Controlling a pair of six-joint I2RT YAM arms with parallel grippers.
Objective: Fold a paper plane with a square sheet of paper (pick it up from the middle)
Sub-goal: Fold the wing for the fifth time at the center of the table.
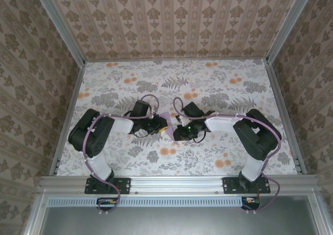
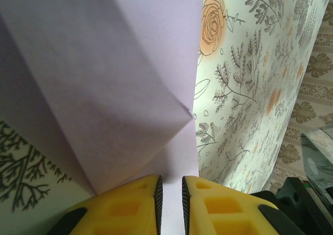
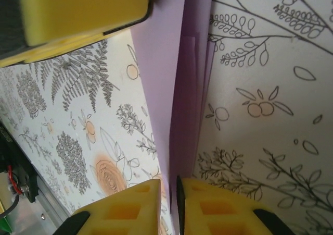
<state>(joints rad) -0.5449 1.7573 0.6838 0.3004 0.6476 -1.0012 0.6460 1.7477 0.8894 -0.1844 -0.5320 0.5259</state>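
Observation:
The lavender sheet of paper [image 1: 166,119] lies between the two arms at the table's middle, folded into several layers. In the left wrist view the paper [image 2: 104,78] shows a slanted folded flap, and my left gripper [image 2: 170,193] has its yellow fingers a narrow slit apart with paper in the slit. In the right wrist view the paper [image 3: 179,89] runs edge-on into my right gripper [image 3: 169,193], which is part open around its folded edge. A finger of the left gripper [image 3: 78,11] sits at the paper's far end. From above, the left gripper [image 1: 163,125] and right gripper [image 1: 177,131] face each other.
The floral tabletop [image 1: 182,84] stretches behind and around both arms. Patterned walls with metal rails [image 1: 70,115] close it in on the left, right and back. The arm bases are bolted to the near rail [image 1: 177,184].

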